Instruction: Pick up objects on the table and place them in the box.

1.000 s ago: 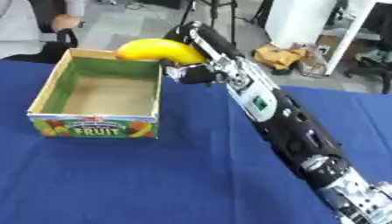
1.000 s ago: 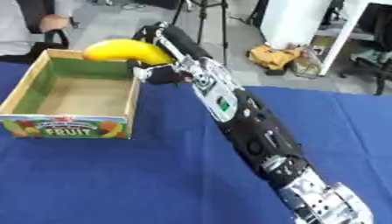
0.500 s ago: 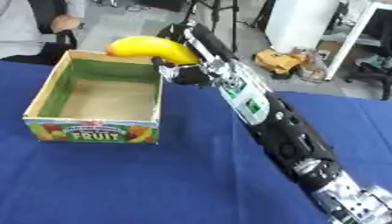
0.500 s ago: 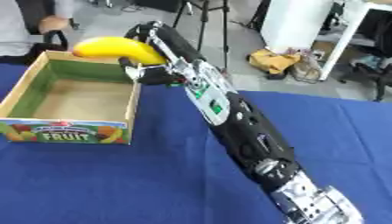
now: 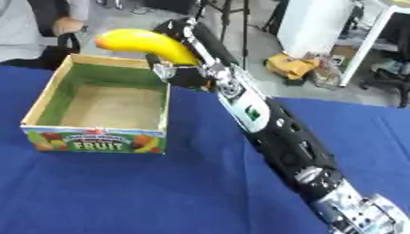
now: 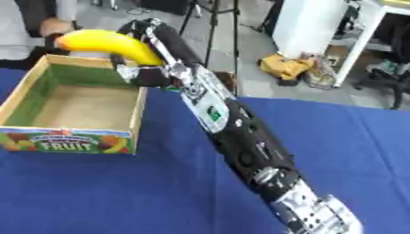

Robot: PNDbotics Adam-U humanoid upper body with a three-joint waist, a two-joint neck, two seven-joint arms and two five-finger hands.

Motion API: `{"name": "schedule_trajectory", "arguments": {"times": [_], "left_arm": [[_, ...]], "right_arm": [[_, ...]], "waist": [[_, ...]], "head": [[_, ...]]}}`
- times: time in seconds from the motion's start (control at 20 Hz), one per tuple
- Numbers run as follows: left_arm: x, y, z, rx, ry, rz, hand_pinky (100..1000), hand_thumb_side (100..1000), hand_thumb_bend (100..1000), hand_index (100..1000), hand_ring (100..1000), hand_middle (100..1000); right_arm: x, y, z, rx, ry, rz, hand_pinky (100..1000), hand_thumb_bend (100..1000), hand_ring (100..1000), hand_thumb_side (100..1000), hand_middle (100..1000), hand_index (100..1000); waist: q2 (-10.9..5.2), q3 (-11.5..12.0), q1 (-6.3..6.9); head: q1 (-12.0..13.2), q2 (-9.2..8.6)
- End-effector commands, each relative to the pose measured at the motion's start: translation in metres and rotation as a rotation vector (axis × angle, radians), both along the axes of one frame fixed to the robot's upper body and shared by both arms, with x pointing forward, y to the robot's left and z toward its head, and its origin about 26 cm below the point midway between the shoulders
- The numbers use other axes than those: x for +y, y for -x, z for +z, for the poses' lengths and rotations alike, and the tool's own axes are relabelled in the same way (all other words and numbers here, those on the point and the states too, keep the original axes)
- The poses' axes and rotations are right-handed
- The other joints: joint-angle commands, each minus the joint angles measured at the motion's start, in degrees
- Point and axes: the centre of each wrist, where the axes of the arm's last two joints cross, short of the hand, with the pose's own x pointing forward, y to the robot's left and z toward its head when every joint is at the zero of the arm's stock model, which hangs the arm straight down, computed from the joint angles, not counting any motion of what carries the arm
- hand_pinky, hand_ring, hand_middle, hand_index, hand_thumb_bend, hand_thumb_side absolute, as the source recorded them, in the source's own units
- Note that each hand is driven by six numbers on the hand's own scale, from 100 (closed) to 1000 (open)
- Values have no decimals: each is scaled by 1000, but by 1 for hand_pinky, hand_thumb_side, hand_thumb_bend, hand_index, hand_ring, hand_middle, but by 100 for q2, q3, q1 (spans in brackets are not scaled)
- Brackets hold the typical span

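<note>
- My right hand (image 5: 182,51) is stretched out to the far side of the blue table (image 5: 120,192), fingers curled round a yellow banana (image 5: 144,42).
- The banana sits in the air above the far right corner of the cardboard fruit box (image 5: 48,96).
- I see nothing inside the box.

Glossy smooth banana (image 5: 147,42), matt cardboard box (image 5: 102,139), blue cloth tablecloth (image 5: 160,192)
</note>
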Motion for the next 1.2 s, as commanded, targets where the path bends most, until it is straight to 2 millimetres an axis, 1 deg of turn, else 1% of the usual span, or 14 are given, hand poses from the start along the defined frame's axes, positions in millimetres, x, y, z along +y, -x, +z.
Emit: {"name": "schedule_trajectory", "arguments": {"times": [0.05,0.4,0.65,0.95,1.2], "left_arm": [[7,4,8,-25,-9,15,501,899,100,861,591,668],[5,4,7,-20,0,8,501,897,100,861,591,667],[6,4,5,-8,4,10,499,897,100,860,588,665],[7,5,3,0,9,10,499,898,100,860,587,664],[7,5,3,3,9,11,498,898,100,859,587,663]], "right_arm": [[-6,8,21,-58,-8,-10,668,100,772,308,410,558],[6,3,24,-89,-21,11,664,100,769,307,409,555],[10,-2,22,-96,-23,10,665,100,770,305,407,556],[22,-7,21,-97,-4,37,662,100,769,308,408,555],[24,-7,20,-104,-2,46,661,100,767,309,408,554]], "waist": [[-111,25,47],[-77,160,63],[-38,241,57],[-6,286,32],[1,282,12]], "head": [[-69,-123],[-294,-252],[-417,-342],[-586,-563],[-634,-693]]}}
